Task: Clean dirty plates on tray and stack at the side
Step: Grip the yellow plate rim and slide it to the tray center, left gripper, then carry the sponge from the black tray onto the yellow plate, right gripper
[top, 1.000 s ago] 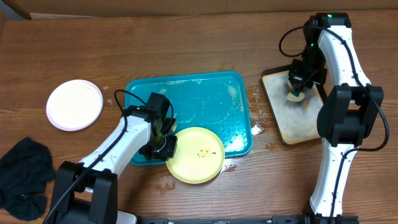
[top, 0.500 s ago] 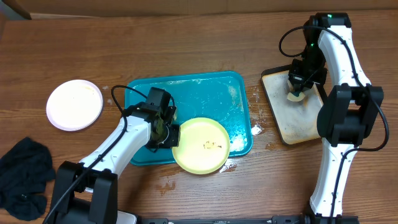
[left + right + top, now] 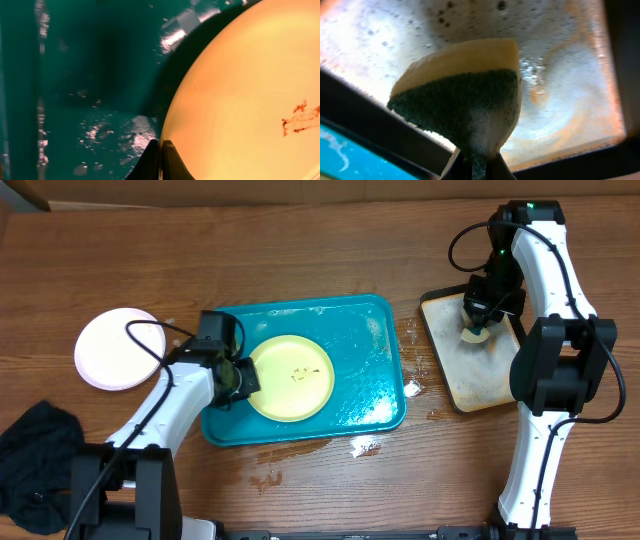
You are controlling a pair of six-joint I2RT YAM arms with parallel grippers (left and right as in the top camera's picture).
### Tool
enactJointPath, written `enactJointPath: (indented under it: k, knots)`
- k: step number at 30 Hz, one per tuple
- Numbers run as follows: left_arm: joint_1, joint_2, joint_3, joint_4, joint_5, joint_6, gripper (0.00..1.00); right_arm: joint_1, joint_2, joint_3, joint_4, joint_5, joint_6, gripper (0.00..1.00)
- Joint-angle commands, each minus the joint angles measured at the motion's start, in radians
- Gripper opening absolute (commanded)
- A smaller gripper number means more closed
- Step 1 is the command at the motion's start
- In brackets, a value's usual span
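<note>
A pale yellow-green plate (image 3: 291, 377) with a small dark smear lies over the turquoise tray (image 3: 370, 370). My left gripper (image 3: 243, 378) is shut on the plate's left rim; the left wrist view shows the fingers (image 3: 160, 159) pinching the plate's edge (image 3: 240, 100) above the wet tray (image 3: 75, 90). A white plate (image 3: 118, 347) sits on the table to the left of the tray. My right gripper (image 3: 478, 320) is shut on a green and yellow sponge (image 3: 465, 95) and holds it over the soapy tray (image 3: 470, 370). A third plate is not in view.
A dark cloth (image 3: 35, 465) lies at the front left. Water drops and foam spots (image 3: 362, 446) mark the table in front of the turquoise tray and between the two trays. The black rim of the soapy tray (image 3: 380, 120) shows under the sponge.
My left gripper has carried the yellow-green plate from the tray's front right edge back and left, over the middle of the tray. The right arm has not moved.
</note>
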Motion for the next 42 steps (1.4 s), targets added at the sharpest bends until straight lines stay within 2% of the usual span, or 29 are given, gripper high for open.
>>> enactJointPath:
  k: [1,8,18,23,33,36,42]
  knots:
    - [0.008,-0.012,0.009,0.002,-0.023,0.002,0.04,-0.006,-0.036,0.022,0.0,-0.082,-0.063,0.04]
    - [-0.021,0.001,0.009,0.028,0.024,0.028,0.04,-0.004,-0.057,0.045,0.001,-0.275,-0.217,0.04]
    - [-0.133,0.135,0.074,0.081,0.074,-0.014,0.04,0.035,-0.092,0.052,0.0,-0.354,-0.277,0.04]
    - [-0.15,0.213,0.165,0.07,0.103,-0.04,0.04,0.103,-0.108,0.052,0.0,-0.372,-0.304,0.04]
    - [-0.151,0.219,0.263,0.066,0.104,-0.033,0.04,0.327,-0.116,0.05,0.001,-0.489,-0.378,0.04]
    - [-0.151,0.22,0.263,0.061,0.082,-0.033,0.04,0.402,-0.116,0.05,0.03,-0.491,-0.315,0.04]
    - [-0.151,0.223,0.263,0.056,0.081,-0.032,0.04,0.506,-0.116,0.049,0.157,-0.245,0.054,0.04]
